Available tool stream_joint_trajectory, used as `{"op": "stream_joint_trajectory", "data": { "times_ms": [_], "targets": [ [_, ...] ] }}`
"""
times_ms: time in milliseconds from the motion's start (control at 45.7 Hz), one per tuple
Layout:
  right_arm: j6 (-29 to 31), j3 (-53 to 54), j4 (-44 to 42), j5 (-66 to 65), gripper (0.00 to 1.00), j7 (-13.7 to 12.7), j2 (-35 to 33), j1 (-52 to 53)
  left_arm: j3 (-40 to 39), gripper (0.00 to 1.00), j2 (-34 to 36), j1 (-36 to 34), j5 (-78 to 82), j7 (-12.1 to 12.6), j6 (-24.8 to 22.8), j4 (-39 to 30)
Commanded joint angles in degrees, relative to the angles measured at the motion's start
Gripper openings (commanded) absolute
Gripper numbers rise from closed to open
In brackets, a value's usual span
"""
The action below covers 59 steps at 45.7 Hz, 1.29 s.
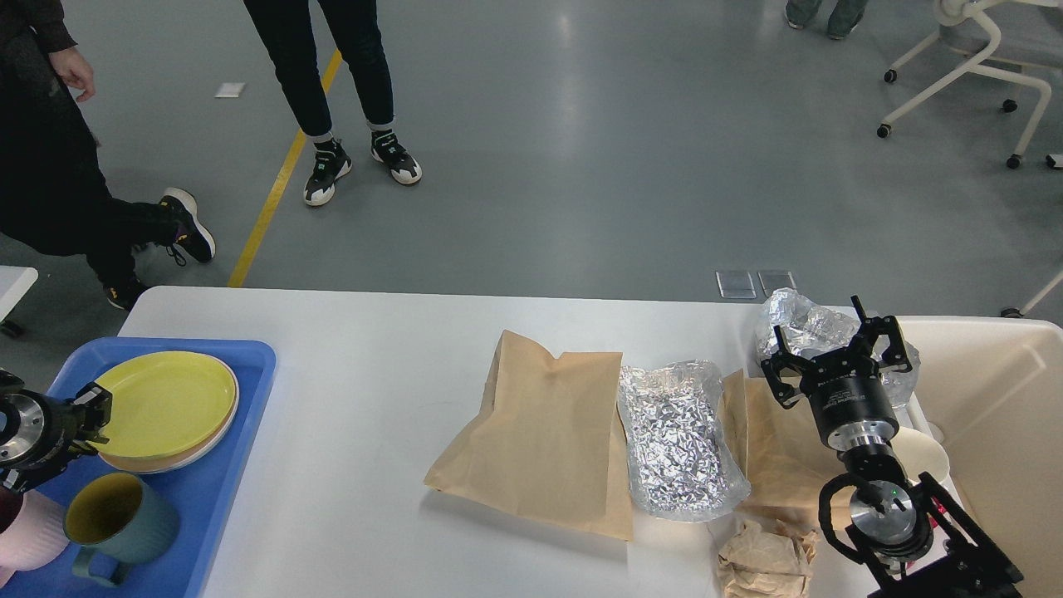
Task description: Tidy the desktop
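our left gripper point(98, 415) sits at the near rim of the yellow plate point(166, 403), which lies flat on a pale plate inside the blue tray point(208, 498); we cannot tell whether its fingers clasp the rim or have let go, since they show small and dark. stacking the plates there makes sense, as the tray gathers the dishes, with a green mug point(120, 523) just below the fingers and a pink cup point(25, 536) beside it. our right gripper point(835, 353) hovers with its fingers spread wide and holding nothing, poised over the litter: a crumpled foil wrap point(801, 320) just beyond the fingers, a brown paper sheet point(772, 448) beneath them, a foil bag point(677, 440) and a large paper bag point(540, 432) to their left, crumpled paper point(764, 561) nearer us. the cream bin point(996, 415) waits just right of those fingers, we judge for the rubbish. the counter point(357, 399), the desktop we tidy, spreads between the two grippers, with rubbish lying on its right part
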Motion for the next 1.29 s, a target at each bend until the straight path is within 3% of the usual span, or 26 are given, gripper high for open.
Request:
{"op": "stream_joint_trajectory", "data": {
  "times_ms": [0,153,372,416,569,701,788,964,1139,1270],
  "targets": [
    [0.0,0.0,0.0,0.0,1.0,0.0,0.0,0.0,-0.1,0.87,0.0,-0.5,0.0,0.1,-0.2,0.0],
    [0.0,0.0,0.0,0.0,1.0,0.0,0.0,0.0,0.1,0.94,0.5,-2.9,0.2,0.2,-0.9,-0.6],
    [0.0,0.0,0.0,0.0,1.0,0.0,0.0,0.0,-2.5,0.96,3.7,-8.0,0.3,0.2,-0.9,-0.7],
    [0.0,0.0,0.0,0.0,1.0,0.0,0.0,0.0,-5.7,0.96,5.2,-8.7,0.5,0.1,-1.0,-0.7],
    [0.0,0.0,0.0,0.0,1.0,0.0,0.0,0.0,-28.3,0.96,13.9,-7.9,1.6,0.0,-2.4,-0.7],
    [0.0,0.0,0.0,0.0,1.0,0.0,0.0,0.0,-43.6,0.96,14.3,-2.6,1.6,0.1,-3.1,-0.7],
    [-0.1,0.0,0.0,0.0,1.0,0.0,0.0,0.0,-47.3,0.96,13.0,0.1,1.8,0.1,-3.1,-0.9],
    [-0.1,0.0,0.0,0.0,1.0,0.0,0.0,0.0,-52.3,0.96,11.8,0.2,3.9,-3.2,-3.1,-0.2],
    [0.0,0.0,0.0,0.0,1.0,0.0,0.0,0.0,-75.0,0.96,8.2,8.6,7.7,-11.0,-3.9,-0.5],
    [0.0,0.0,0.0,0.0,1.0,0.0,0.0,0.0,-87.9,0.96,6.0,14.4,7.8,-12.2,-8.3,-1.6]
  ]
}}
